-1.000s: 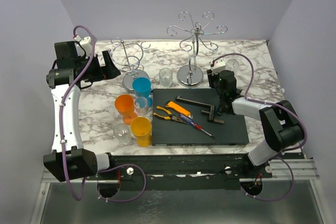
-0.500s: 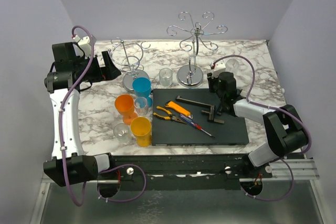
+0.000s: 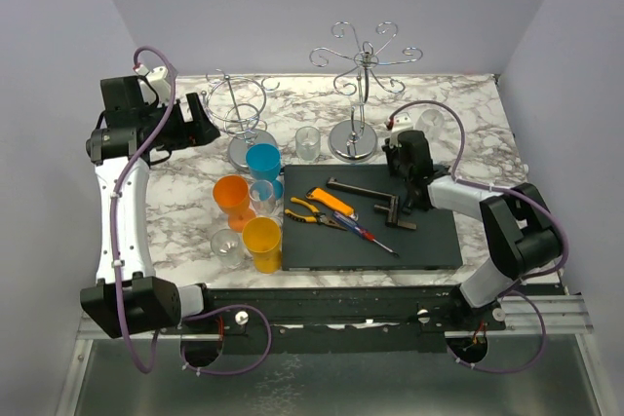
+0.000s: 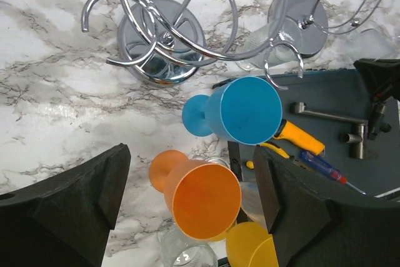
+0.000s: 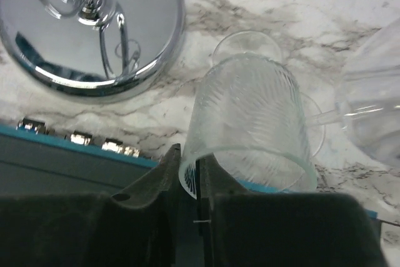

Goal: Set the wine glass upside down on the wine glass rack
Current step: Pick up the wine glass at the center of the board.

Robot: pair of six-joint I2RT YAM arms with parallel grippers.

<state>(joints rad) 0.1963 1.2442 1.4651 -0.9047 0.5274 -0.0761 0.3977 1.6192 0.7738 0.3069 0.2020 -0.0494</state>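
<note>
The wine glass (image 5: 250, 110) sits just right of the rack's round base (image 5: 81, 35), at the back edge of the dark mat (image 3: 429, 241). Its mouth faces my right wrist camera and its foot lies beyond. I cannot tell whether the foot is on the marble.

My right gripper (image 5: 189, 161) has its jaws almost together, pinching the glass wall at the rim, one finger inside and one outside. I judge that grip suits turning the glass over and sliding its stem into an arm of the wine glass rack (image 3: 363, 85). A second clear glass (image 5: 375, 92) is close on the right, so there is little room on that side.

My left gripper (image 4: 190, 173) hangs wide open and empty above the blue cup (image 4: 250, 110) and orange cup (image 4: 203, 201), out of the way.

I can read no brand, label or writing anywhere.
</note>
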